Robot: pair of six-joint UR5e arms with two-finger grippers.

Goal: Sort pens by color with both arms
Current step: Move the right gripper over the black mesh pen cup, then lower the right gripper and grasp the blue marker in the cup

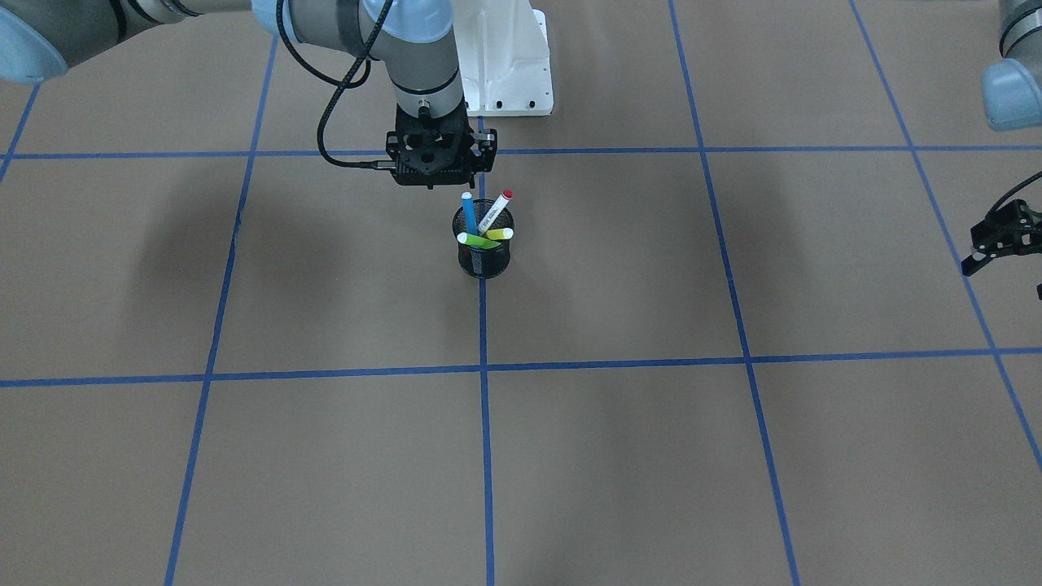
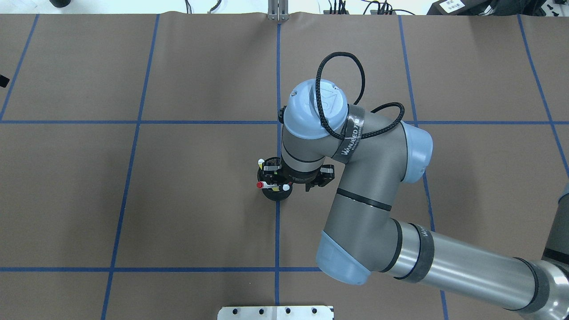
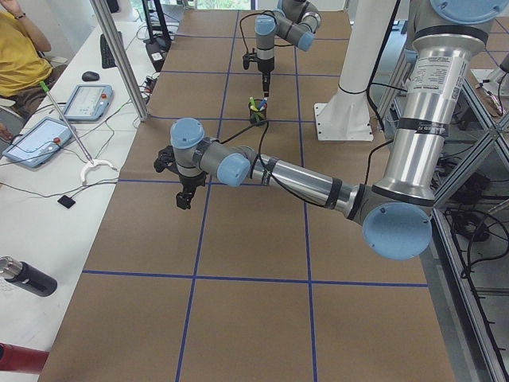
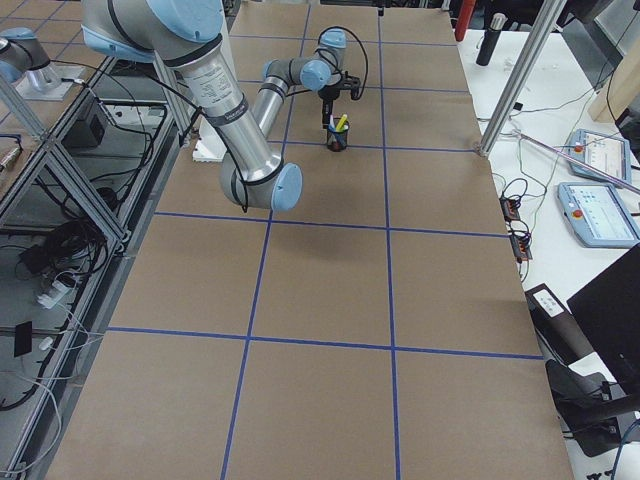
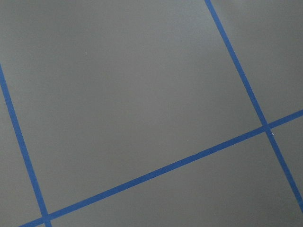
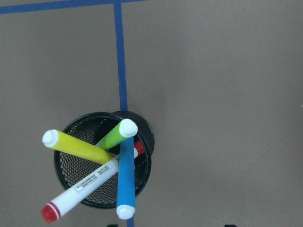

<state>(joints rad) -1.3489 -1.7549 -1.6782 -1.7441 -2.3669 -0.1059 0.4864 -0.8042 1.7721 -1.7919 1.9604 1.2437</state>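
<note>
Four pens lean in a black mesh cup (image 6: 143,170), seen from just above: a blue pen (image 6: 126,177), a red-capped white pen (image 6: 80,189), a yellow highlighter (image 6: 75,147) and a green highlighter (image 6: 116,135). The cup stands on a blue tape line (image 6: 120,61) at mid-table. The right gripper (image 1: 435,179) hovers over it, its two tips set wide apart. The left gripper (image 3: 184,199) hangs over bare table well away; its jaws are wide open.

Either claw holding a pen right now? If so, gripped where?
Nothing is held. The right claw hangs open above the mesh cup, all four pens standing in it untouched; the left claw is over bare table with nothing in it.
</note>
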